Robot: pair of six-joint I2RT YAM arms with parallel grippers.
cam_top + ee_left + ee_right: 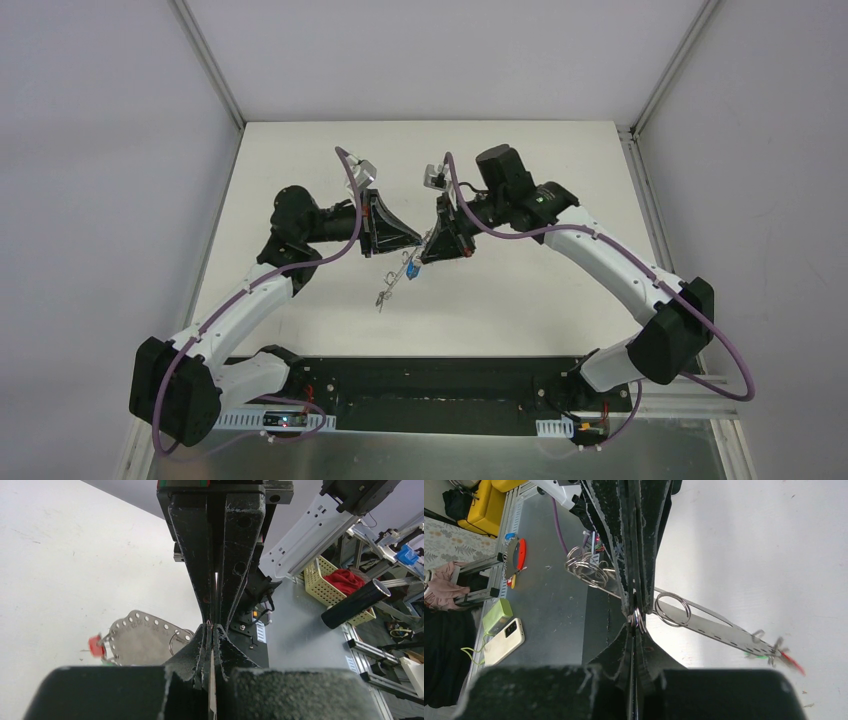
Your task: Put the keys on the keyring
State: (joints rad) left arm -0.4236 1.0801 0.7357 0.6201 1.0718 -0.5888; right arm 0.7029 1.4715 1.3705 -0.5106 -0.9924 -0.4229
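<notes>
In the centre of the overhead view the two arms meet tip to tip above the bench (560, 180). The left fingers (196, 650) are pressed fully together with only a bright sliver of metal between them, too thin to name. The right fingers (620, 647) are also closed, nipping a small split ring (639, 620) at their very tips. The keyring (709, 626), a flat grey piece with a row of holes, slants behind them toward the lower right of the right wrist view. The keys (388, 292), one with a blue tag (411, 268), hang just below the meeting point. Both holds look marginal: so little metal sits in the tips that any twist or pull apart could let the ring spring free and drop the bunch. The blurred red tag (793, 664) suggests swinging weight, which would worsen that. The tips could also clash with each other.
</notes>
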